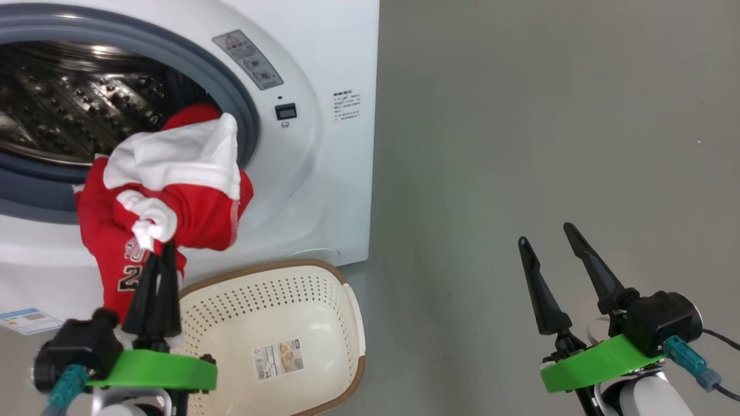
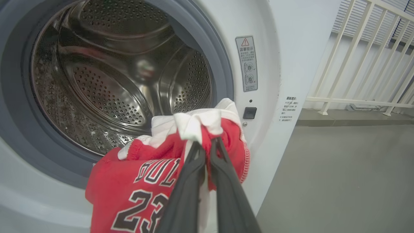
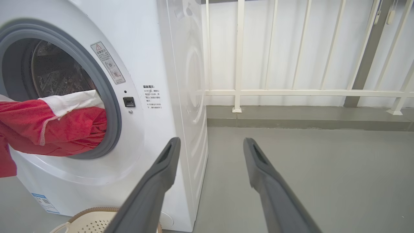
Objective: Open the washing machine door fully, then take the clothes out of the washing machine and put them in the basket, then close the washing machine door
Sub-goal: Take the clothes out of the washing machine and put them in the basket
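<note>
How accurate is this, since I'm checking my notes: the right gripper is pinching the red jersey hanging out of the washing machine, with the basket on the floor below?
Wrong arm: the head view shows the left gripper shut on the clothes; the right gripper is open, away from them. They do hang out of the washing machine, with the basket below.

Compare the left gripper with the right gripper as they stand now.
The left gripper is shut on the clothes; the right gripper is open and empty. The left gripper is at the washing machine; the right gripper is over the floor. Both sit on green mounts.
</note>
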Controlling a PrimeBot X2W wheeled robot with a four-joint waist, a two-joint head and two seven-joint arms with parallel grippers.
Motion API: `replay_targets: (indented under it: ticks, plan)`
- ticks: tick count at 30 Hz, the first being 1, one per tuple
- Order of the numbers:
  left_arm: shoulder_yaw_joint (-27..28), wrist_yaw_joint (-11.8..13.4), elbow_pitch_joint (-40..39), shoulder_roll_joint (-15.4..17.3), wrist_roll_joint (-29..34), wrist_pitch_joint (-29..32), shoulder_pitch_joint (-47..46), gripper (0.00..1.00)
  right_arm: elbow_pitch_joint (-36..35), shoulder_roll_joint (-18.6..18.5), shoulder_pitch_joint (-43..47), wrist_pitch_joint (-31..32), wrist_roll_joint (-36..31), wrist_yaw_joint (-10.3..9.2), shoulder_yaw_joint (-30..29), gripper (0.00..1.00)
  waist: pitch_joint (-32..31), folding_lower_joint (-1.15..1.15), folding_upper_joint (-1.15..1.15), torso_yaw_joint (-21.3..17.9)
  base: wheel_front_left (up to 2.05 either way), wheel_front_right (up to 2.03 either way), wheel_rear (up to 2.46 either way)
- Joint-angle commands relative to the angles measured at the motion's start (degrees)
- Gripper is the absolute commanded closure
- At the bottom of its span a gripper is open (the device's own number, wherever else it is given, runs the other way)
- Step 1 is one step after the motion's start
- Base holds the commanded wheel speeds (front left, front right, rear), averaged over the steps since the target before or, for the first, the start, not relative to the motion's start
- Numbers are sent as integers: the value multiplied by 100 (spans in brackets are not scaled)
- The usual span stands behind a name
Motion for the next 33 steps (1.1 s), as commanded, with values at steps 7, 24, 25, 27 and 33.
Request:
replay_targets:
  ticks: [7,24,25,27,33]
  plan:
    - [148,-159,334,-88,-498,23,-97,100,-189,-21,-48,-36,-61,36,149,0,172,0,0,-16,0,0,0]
    - [-337,-442,3118,-186,-624,-2,-1458,100,-239,-21,-496,-36,102,36,219,0,1189,0,0,-192,0,0,0]
    - [-363,-455,3275,-191,-625,-7,-1549,100,-238,-21,-535,-36,111,36,227,0,1254,0,0,-205,0,0,0]
    - [-403,-473,3589,-199,-628,-16,-1723,100,-240,-21,-610,-36,124,36,239,0,1382,0,0,-231,0,0,0]
    - [-437,-481,4520,-196,-636,-35,-2164,100,-248,-21,-783,-36,189,36,298,0,1699,0,0,-329,0,0,0]
